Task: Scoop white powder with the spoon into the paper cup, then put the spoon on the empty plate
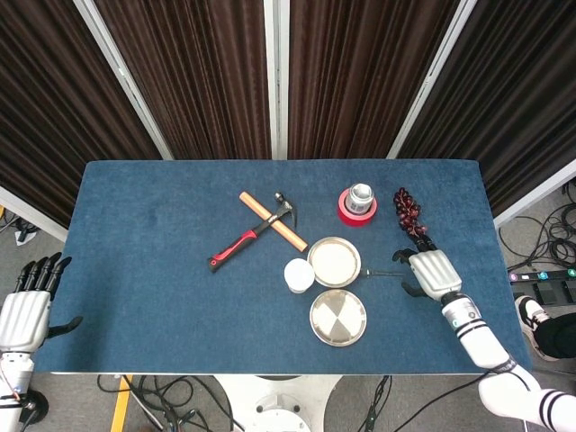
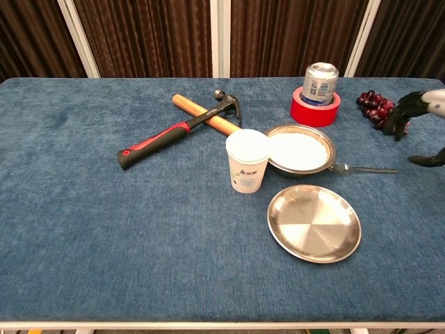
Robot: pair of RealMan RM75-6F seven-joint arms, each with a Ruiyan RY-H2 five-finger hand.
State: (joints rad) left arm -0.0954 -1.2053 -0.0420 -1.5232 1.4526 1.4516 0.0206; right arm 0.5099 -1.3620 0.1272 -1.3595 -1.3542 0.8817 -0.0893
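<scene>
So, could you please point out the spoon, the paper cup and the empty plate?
spoon (image 2: pixel 368 168), chest view, on its handle.
paper cup (image 2: pixel 247 174), chest view, on its side wall.
empty plate (image 1: pixel 337 318), head view, on its bare middle.

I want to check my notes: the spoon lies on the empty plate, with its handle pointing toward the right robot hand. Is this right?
Not quite. The spoon lies on the table beside the plate of powder, not on the empty plate, as the chest view shows. Its handle does point toward the right robot hand.
</scene>
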